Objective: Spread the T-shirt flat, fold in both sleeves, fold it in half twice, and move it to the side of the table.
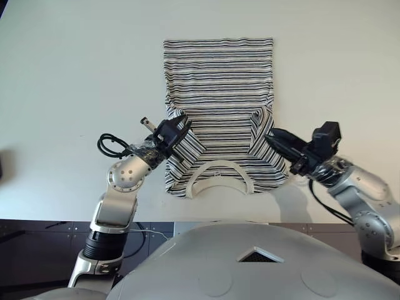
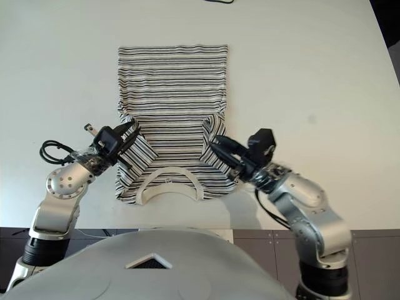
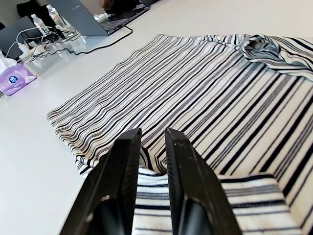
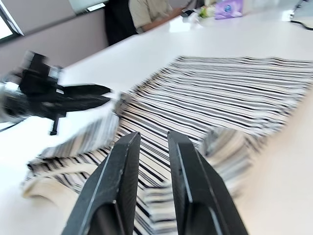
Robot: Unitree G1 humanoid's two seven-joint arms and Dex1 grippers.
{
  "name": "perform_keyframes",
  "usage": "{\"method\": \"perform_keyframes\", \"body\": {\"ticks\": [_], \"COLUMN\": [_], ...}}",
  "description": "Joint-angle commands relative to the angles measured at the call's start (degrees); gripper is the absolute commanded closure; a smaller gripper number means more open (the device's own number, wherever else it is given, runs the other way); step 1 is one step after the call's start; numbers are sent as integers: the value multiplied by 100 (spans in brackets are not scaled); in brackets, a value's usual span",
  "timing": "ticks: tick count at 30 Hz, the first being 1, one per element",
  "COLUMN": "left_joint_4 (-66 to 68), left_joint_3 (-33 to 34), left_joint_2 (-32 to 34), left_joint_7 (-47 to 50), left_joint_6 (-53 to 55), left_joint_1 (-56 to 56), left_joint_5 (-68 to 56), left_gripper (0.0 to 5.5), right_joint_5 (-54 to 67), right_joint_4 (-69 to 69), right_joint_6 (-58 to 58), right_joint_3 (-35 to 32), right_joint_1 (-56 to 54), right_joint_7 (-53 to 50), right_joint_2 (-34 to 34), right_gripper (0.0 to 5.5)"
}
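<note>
Reading left to right. White table carries the black-and-white striped cotton T-shirt, which lies flat, hem on the far side of both sets of fingertips and white ribbed collar on the near side, between the two arms.

Left gripper: black fingers are parallel with only a narrow slot between them. No cloth in the slot, so they hold nothing. The tips sit right over the folded-in left sleeve, whose edge lies under and ahead of them. They do not touch the fabric.

Shirt body ahead of the fingertips is smooth, with some bunching where each sleeve turns over. Both sleeves lie inward on the chest, probably to make a plain rectangle for the halving folds.

Folded right sleeve lies just ahead of the right gripper. In the right wrist view its fingers also show a narrow gap with nothing clamped, tips well above the table near the sleeve.

Judgement: the spread and sleeve folds look done, and the first half fold is not started. Both grippers hover near the collar end, a sensible spot to pinch that edge and carry it to the hem. Risk: a one-layer pinch drags the sleeve back out.
</note>
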Motion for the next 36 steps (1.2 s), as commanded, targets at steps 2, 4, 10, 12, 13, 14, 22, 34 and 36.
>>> {"method": "perform_keyframes", "body": {"ticks": [2, 4, 10, 12, 13, 14, 22, 34, 36], "left_joint_4": [-28, 161, 698, 1250, 1528, 1833, 2778, 2512, 2518], "left_joint_3": [480, 532, 895, 1247, 1364, 1448, 948, 416, 391], "left_joint_2": [1162, 1454, 2030, 2597, 2822, 3019, 3027, 2323, 2359], "left_joint_7": [-782, -900, -1231, -1441, -1545, -1589, -1293, -385, -289], "left_joint_6": [-1587, -2241, -3577, -4638, -5055, -5502, -7051, -6567, -6602], "left_joint_1": [720, 829, 1013, 1349, 1463, 1552, 1136, 799, 740], "left_joint_5": [89, 267, 97, 224, 226, 286, 1604, 2823, 2903], "left_gripper": [459, 459, 459, 459, 459, 444, 381, 381, 381], "right_joint_5": [-745, -966, -2104, -1973, -1922, -1883, -2024, -2146, -2160], "right_joint_4": [364, 449, 893, 875, 890, 928, 1205, 1300, 1312], "right_joint_6": [-840, -1154, -2306, -2507, -2589, -2655, -2900, -2811, -2805], "right_joint_3": [-414, -286, 222, -101, -248, -351, -341, -123, -83], "right_joint_1": [684, 872, 1424, 1744, 1860, 1928, 1819, 1345, 1307], "right_joint_7": [839, 1079, 1255, 1423, 1460, 1496, 1457, 1503, 1490], "right_joint_2": [-928, -1052, -1239, -1271, -1255, -1231, -1113, -1132, -1125], "right_gripper": [449, 449, 449, 449, 449, 445, 445, 445, 445]}}
